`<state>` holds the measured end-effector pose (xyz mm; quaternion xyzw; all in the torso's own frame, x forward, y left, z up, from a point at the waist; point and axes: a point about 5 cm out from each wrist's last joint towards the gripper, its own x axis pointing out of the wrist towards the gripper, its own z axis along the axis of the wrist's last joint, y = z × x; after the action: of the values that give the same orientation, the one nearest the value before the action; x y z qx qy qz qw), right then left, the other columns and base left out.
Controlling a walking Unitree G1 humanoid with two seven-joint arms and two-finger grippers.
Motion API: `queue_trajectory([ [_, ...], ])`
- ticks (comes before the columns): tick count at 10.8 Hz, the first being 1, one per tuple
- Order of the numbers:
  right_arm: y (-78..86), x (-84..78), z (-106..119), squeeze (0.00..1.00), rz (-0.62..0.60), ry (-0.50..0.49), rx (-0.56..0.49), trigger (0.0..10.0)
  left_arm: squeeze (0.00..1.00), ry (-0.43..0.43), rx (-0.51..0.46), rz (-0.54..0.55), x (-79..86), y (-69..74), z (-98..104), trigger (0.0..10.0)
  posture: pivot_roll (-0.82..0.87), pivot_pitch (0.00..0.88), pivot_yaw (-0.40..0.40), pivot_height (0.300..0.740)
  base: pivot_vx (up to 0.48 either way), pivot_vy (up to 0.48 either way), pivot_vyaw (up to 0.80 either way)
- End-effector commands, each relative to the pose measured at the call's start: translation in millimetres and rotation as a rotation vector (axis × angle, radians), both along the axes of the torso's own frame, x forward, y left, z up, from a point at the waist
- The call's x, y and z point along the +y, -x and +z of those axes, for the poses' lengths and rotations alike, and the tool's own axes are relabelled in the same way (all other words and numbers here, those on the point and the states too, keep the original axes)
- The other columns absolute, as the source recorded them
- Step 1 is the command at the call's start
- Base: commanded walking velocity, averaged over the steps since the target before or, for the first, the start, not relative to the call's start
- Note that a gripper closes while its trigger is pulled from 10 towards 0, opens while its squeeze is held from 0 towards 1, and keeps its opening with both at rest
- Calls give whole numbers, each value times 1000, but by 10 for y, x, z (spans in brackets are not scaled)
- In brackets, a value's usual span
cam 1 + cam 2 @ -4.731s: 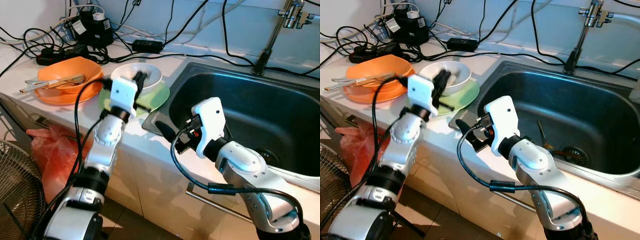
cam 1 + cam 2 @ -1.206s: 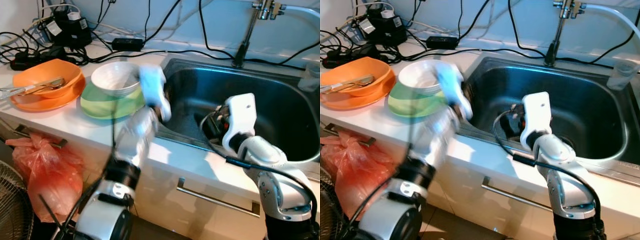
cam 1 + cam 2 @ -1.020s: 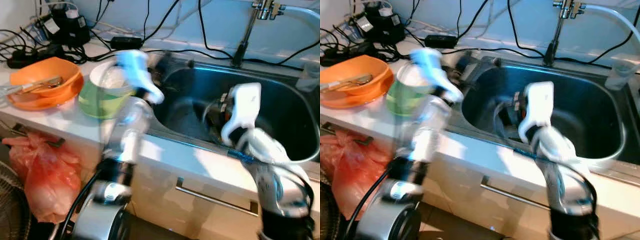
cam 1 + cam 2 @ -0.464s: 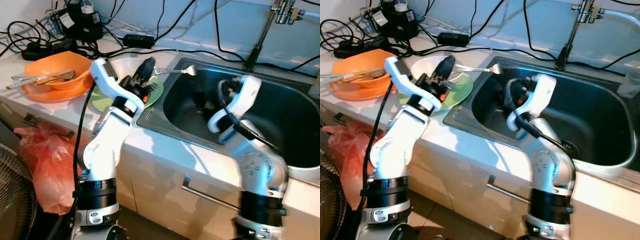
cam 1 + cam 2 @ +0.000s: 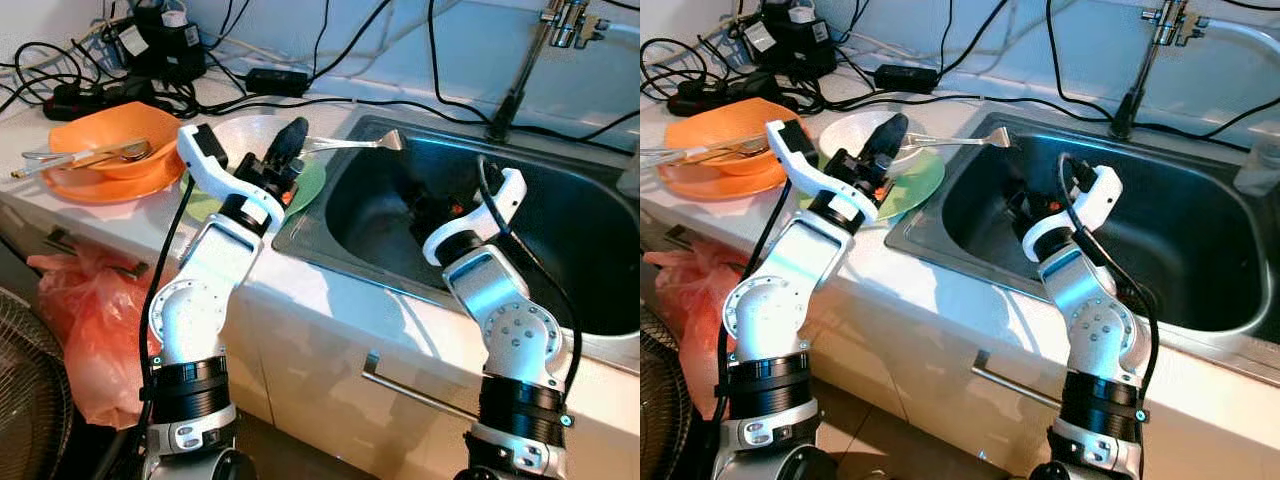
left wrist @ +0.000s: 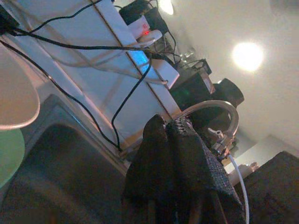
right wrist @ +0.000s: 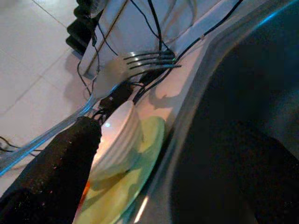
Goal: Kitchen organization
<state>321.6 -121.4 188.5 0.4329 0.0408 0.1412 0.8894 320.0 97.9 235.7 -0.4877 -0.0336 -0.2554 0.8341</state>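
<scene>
My right tool [image 5: 425, 208] is held above the sink [image 5: 560, 215]; I cannot tell its finger state. My left tool [image 5: 287, 140] pinches a fork [image 5: 355, 144] above the worktop [image 5: 330, 290], handle level, tines toward the tap [image 5: 530, 60]. The right wrist view resolves the tines [image 7: 149, 60] above a white bowl [image 7: 119, 140].

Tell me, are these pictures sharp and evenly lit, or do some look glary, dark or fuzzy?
Both eye views are sharp and evenly lit, with the fork in the left claw crisp and bright streaks along the sink rim. The left wrist view is dim, with a glaring lamp spot and soft focus. In the right wrist view the near black finger is blurred and the sink basin is nearly black.
</scene>
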Motion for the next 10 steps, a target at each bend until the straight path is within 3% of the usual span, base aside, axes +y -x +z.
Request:
queue_trajectory([
  [1,-48,407,266,0,82,-183,-59,10000,0,35,26,-36,-95,-1,-28,10000,1,0,25,740,0,0,0],
  [5,-157,528,371,0,105,-296,-63,10000,0,54,45,-93,-294,-51,-53,10000,-8,0,32,740,0,0,0],
  [10,-222,646,337,0,128,-350,-37,10000,0,75,38,-106,-363,-93,-10,10000,0,0,34,740,0,0,0],
])
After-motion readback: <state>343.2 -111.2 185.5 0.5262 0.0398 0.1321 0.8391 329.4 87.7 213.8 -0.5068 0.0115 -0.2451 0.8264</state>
